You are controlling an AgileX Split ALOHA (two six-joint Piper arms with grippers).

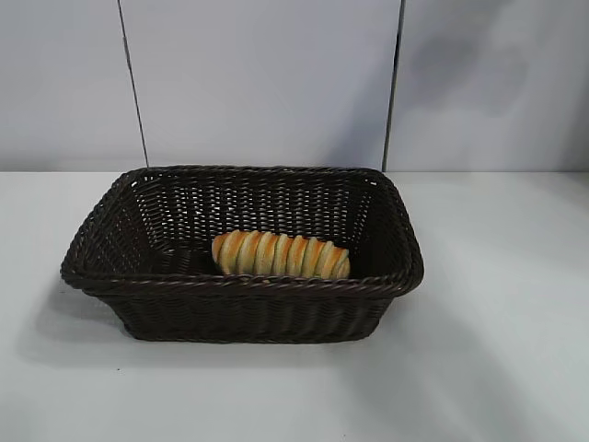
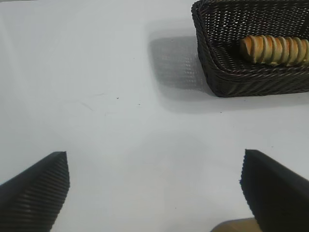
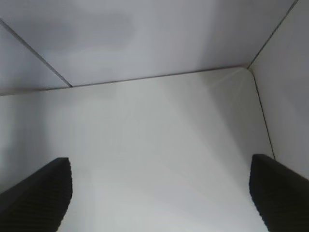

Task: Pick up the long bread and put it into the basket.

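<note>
Ridged golden-yellow long bread (image 1: pixel 281 255) lies in the dark woven wicker basket (image 1: pixel 248 308), both end effectors (image 2: pixel 154 191) (image 3: pixel 159 193) spread empty; you risk only clipping the rim.

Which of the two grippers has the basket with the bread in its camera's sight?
The left gripper: its camera shows the basket holding the long bread. The right gripper, also open, faces only bare table and wall.
</note>
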